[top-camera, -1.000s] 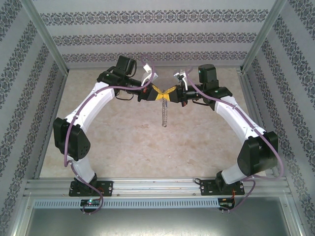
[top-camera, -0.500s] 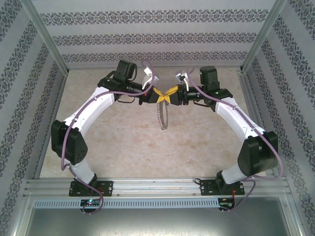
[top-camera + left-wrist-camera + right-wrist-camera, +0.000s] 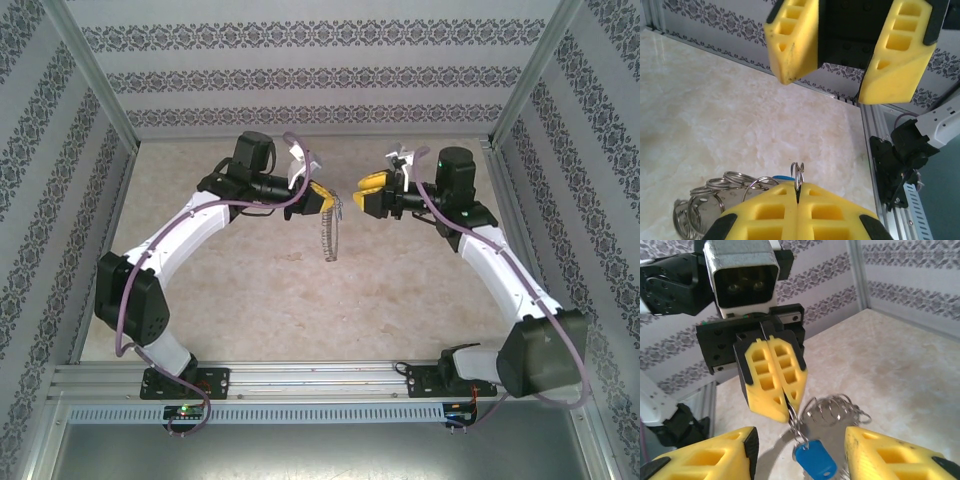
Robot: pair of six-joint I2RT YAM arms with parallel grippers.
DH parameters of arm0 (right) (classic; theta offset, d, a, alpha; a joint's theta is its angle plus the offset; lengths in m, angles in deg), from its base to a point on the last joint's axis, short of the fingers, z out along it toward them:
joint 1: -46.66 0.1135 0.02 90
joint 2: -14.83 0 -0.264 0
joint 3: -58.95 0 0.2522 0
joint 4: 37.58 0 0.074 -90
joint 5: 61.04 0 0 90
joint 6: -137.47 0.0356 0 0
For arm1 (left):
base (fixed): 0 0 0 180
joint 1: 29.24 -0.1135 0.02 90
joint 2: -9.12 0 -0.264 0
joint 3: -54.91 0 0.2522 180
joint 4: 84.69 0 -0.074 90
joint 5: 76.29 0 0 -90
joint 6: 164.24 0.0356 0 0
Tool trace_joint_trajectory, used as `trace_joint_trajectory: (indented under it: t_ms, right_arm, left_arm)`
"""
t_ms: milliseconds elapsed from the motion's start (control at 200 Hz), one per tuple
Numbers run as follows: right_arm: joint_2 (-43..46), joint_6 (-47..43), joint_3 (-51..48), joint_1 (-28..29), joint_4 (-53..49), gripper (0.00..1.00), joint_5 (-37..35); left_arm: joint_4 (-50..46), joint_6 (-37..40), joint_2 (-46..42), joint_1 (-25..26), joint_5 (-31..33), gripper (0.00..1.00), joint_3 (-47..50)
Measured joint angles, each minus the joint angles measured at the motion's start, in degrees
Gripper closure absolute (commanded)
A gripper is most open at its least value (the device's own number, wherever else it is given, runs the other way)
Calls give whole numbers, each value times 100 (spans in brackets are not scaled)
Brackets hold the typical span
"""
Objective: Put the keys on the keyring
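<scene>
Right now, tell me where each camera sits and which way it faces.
Top external: above and behind the bases, looking down at the table; both arms show, the keyring hanging from the left fingers.
Left wrist: on the left arm, facing across at the open right fingers; its own shut fingers pinch the keyring.
Right wrist: facing back at the left fingers; its own fingers frame the blue key.
Both wrist views share the keyring.

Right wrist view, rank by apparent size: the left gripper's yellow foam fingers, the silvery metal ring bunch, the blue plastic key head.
1. Left gripper, yellow foam fingers shut: largest.
2-3. Silvery metal ring bunch and blue plastic key head: about alike; the key seems nearer the camera, so unranked.
</scene>
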Motion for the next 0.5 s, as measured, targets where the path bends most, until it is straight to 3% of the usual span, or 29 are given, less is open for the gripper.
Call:
trace_joint_trajectory:
  t_ms: [255,500]
  right_arm:
    - [815,708,-1217,170,1058,48,-1106]
    - [1217,986,-1814,754,1650,45,-1768]
  left_arm:
    - [1840,-970,-603,0,197,100,1113]
    - [3816,-2177,-752,0,195,100,1856]
